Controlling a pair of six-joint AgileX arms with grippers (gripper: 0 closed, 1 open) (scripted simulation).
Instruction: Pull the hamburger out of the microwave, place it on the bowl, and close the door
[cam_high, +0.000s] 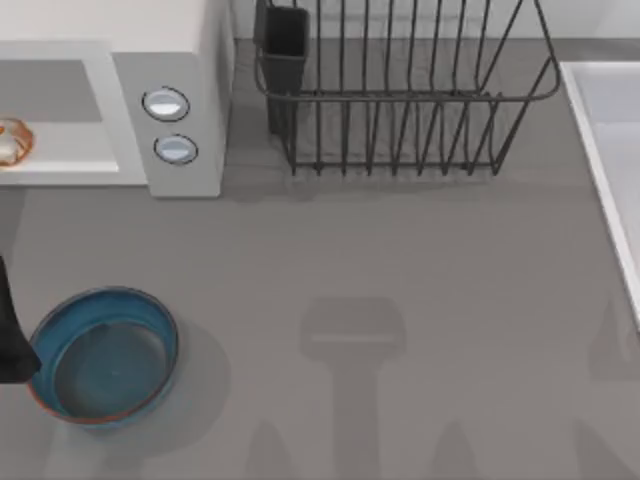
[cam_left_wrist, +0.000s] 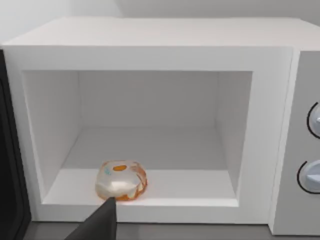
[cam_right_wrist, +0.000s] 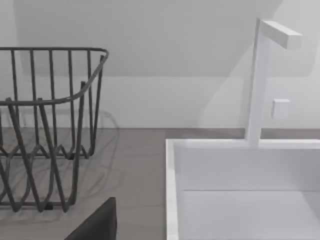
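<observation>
The microwave (cam_left_wrist: 150, 45) stands open at the table's back left, its grey knob panel (cam_high: 170, 125) facing the front. The hamburger (cam_left_wrist: 121, 180), a whitish lump with orange patches, lies on the cavity floor near the front lip, and it peeks in at the left edge of the top view (cam_high: 8, 140). The door (cam_left_wrist: 9, 150) is swung out, and its dark edge shows beside the opening. A dark part of my left gripper (cam_left_wrist: 100, 222) hangs just in front of the hamburger, apart from it. The blue bowl (cam_high: 150, 320) sits at the front left, beside my left arm (cam_high: 10, 335).
A dark wire dish rack (cam_high: 400, 90) stands at the back middle, also seen from the right wrist (cam_right_wrist: 45, 125). A white sink (cam_right_wrist: 240, 190) with a faucet (cam_right_wrist: 260, 80) takes up the right side. My right gripper (cam_right_wrist: 97, 225) is parked in front of them.
</observation>
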